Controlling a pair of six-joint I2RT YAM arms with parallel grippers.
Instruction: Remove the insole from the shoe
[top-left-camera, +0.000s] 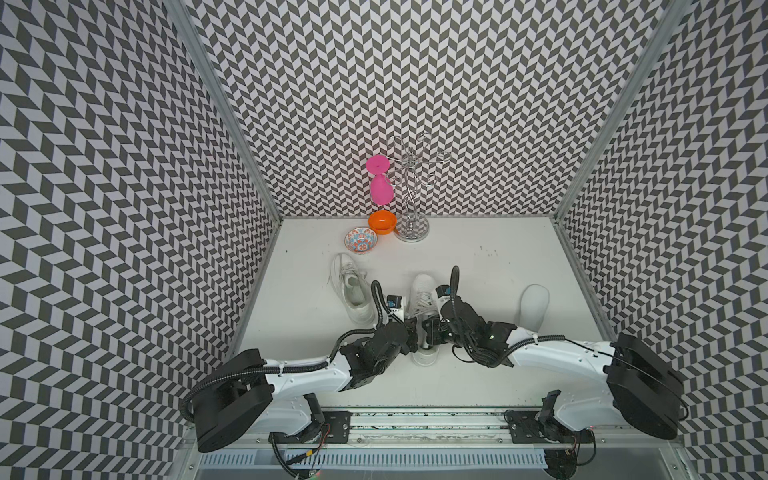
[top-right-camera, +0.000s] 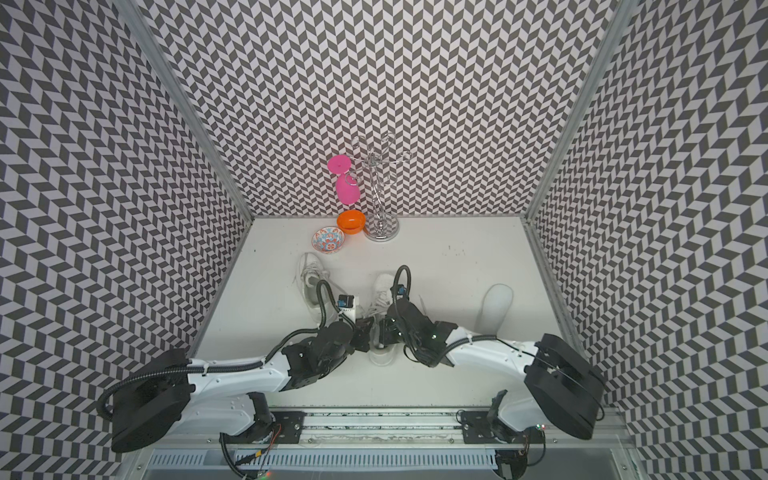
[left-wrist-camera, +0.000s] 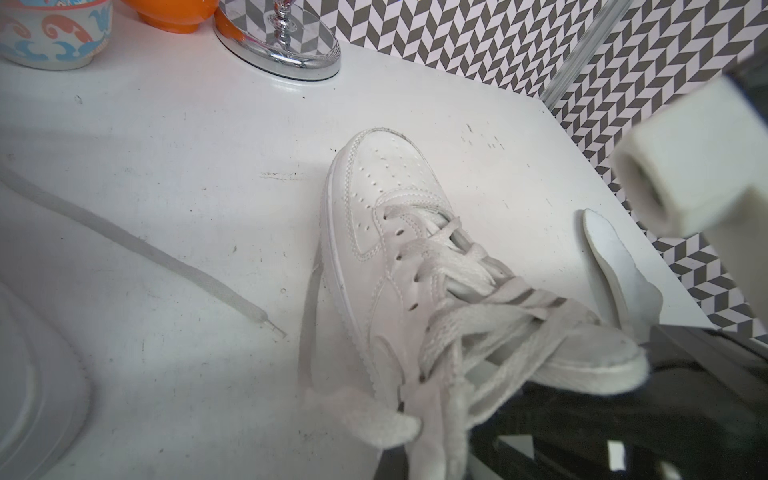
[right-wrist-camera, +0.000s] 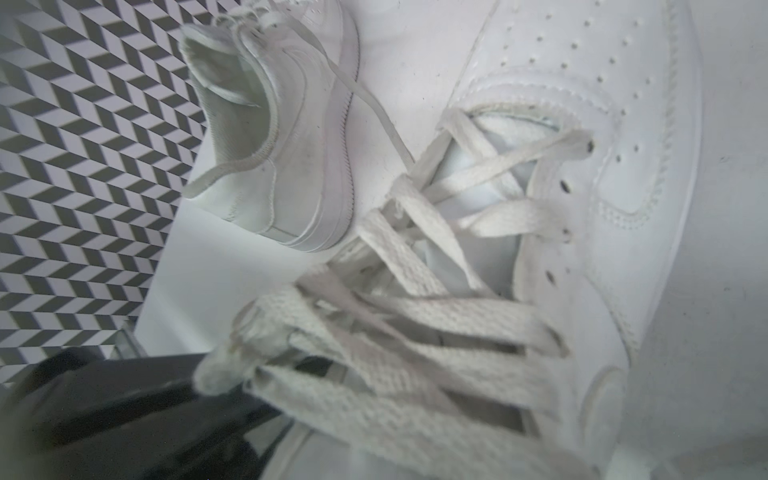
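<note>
A white laced shoe (top-left-camera: 422, 291) (top-right-camera: 381, 286) stands mid-table, toe pointing to the back wall. Both grippers meet over its opening near the heel. My left gripper (top-left-camera: 411, 330) (top-right-camera: 362, 328) is shut at the opening's left edge, apparently pinching the shoe's side; loose laces cover its jaws in the left wrist view. My right gripper (top-left-camera: 428, 332) (top-right-camera: 384, 330) is shut just right of it, at about the top of the opening. Laces hide what lies between its jaws. The insole inside this shoe seems to show partly between the grippers.
A second white shoe (top-left-camera: 351, 291) (right-wrist-camera: 282, 145) lies to the left, its lace (left-wrist-camera: 145, 249) trailing over the table. A loose insole (top-left-camera: 534, 305) (left-wrist-camera: 609, 257) lies to the right. At the back stand a patterned bowl (top-left-camera: 360, 240), an orange bowl (top-left-camera: 381, 222) and a chrome stand (top-left-camera: 411, 224).
</note>
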